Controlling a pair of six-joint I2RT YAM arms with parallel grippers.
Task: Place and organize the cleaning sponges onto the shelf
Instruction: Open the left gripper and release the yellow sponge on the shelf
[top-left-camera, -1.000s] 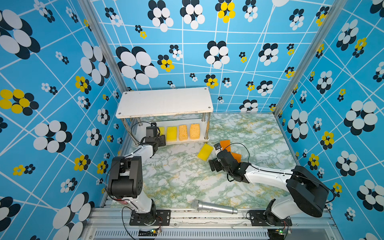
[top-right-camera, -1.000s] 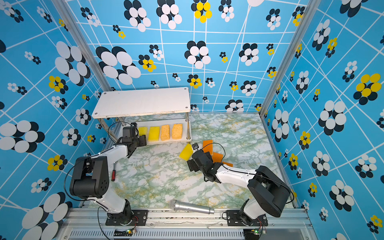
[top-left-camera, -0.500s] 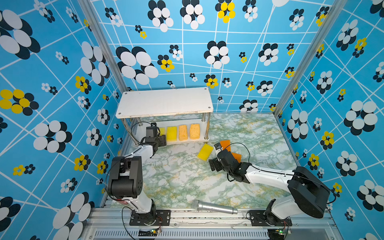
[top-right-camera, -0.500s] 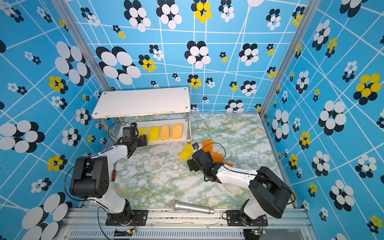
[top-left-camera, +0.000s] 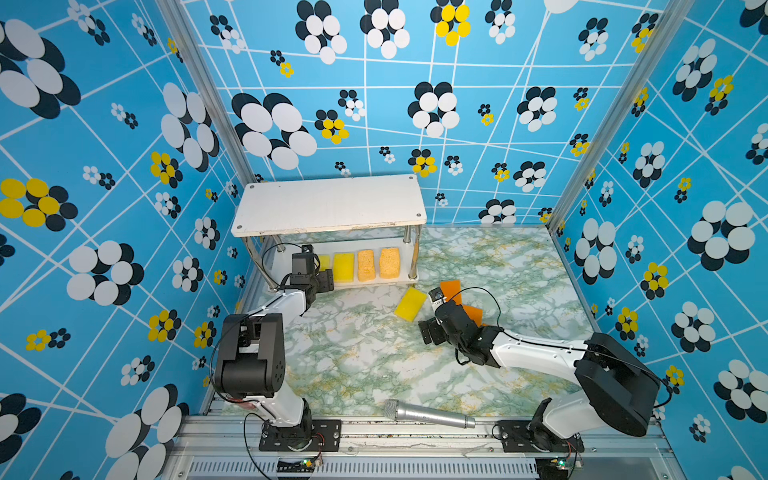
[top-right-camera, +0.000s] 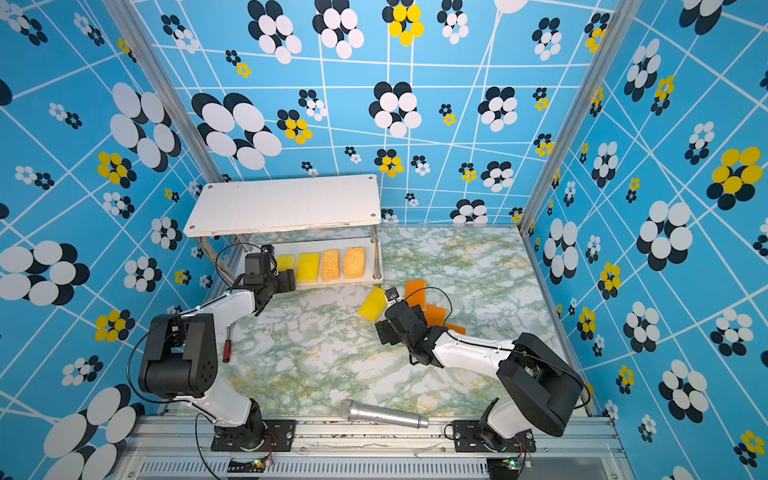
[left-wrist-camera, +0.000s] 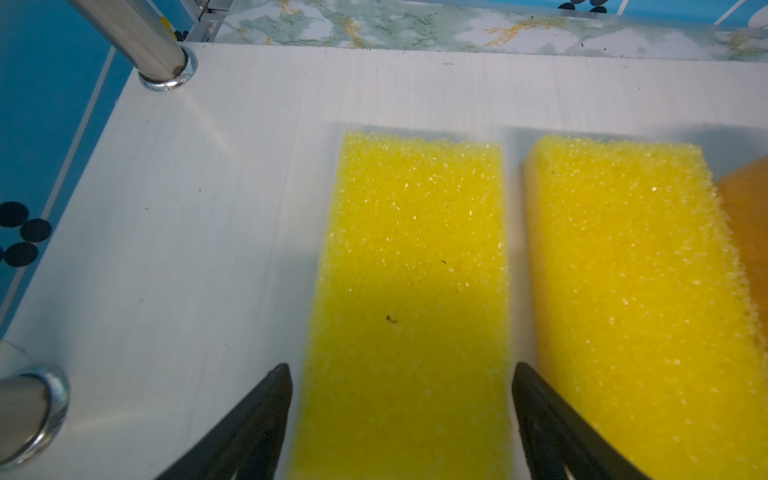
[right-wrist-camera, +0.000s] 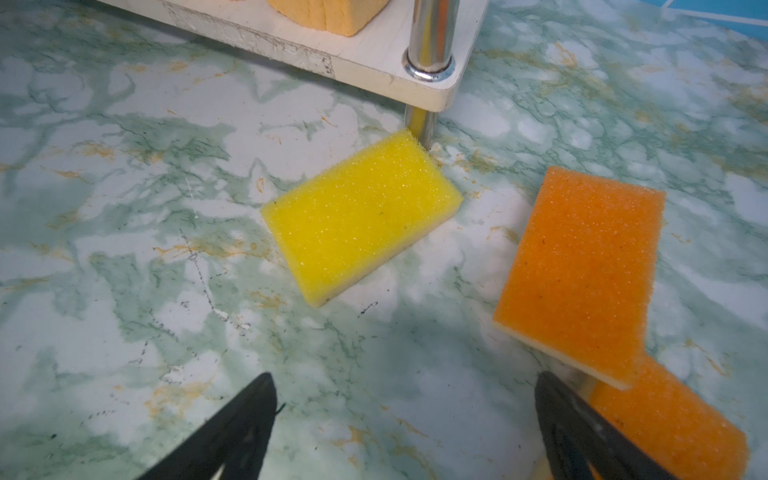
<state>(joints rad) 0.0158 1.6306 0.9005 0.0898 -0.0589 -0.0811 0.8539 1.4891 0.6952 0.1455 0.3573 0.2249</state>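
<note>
Left wrist view, left tool (left-wrist-camera: 401, 370) spread astride yellow sponge (left-wrist-camera: 415, 249), flat on shelf (left-wrist-camera: 187, 208), lower tier

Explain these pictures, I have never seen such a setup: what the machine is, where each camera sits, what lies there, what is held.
Two robot arms stand on a marbled table, each with a two-finger gripper. Two pictures look down from above; two come from wrist cameras. The shelf holds two yellow sponges and two tan sponges on its lower board. A yellow sponge, orange sponges and a microphone lie on the table. The left gripper straddles a shelved yellow sponge, open; the right gripper is open, empty.
</note>
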